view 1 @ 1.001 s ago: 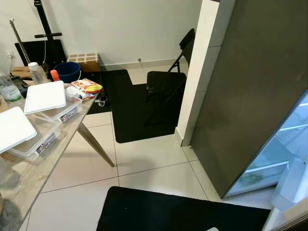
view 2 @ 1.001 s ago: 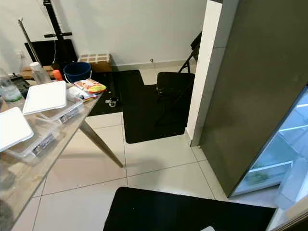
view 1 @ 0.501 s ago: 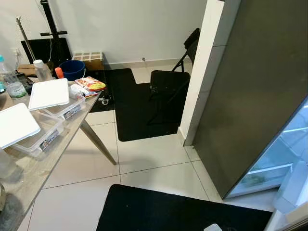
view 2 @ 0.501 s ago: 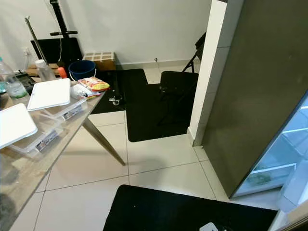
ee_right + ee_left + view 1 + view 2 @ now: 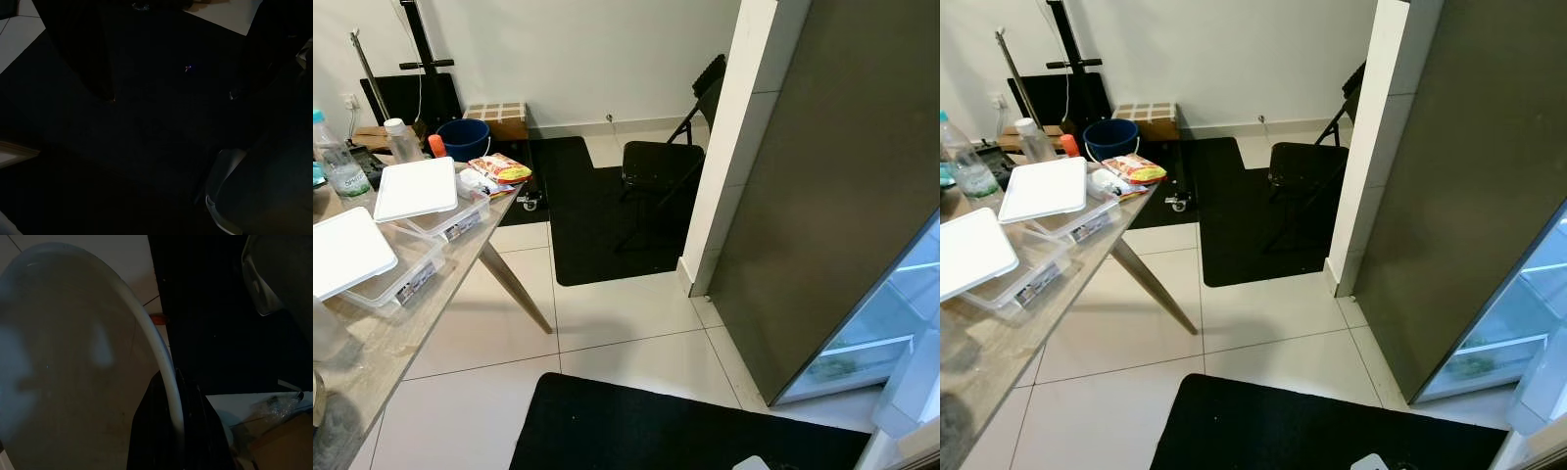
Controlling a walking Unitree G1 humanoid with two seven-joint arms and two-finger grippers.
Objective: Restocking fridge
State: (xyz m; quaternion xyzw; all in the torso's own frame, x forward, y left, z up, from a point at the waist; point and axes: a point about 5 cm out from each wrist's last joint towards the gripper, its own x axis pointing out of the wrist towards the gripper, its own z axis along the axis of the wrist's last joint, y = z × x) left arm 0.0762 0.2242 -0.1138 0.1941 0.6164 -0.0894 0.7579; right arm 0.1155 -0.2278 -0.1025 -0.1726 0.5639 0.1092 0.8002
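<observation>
In the left wrist view, the left gripper is pinching the thin pale rim of a large round plate between its dark fingers, so its jaws are nearly closed on that edge. The plate is taking up much of that view, with black floor mat behind it. The right wrist view is very dark. The right gripper's fingers are showing as dim dark shapes over a black mat, and I cannot tell whether its jaws are open or closed, or whether they are holding anything.

From the head views, the fridge is standing on the right, its dark side panel facing the room and its door open at the far right, with lit shelves showing inside. A white pillar is standing just beside the fridge, and a black folding chair is sitting on a black mat beyond it.

On the left, the tabletop is carrying two clear lidded containers, water bottles and a snack packet. Its angled edge and slanted leg are reaching towards the middle.

Between the tabletop edge and the fridge, white floor tiles are leaving a wide open path. A second black mat is lying nearest the robot.
</observation>
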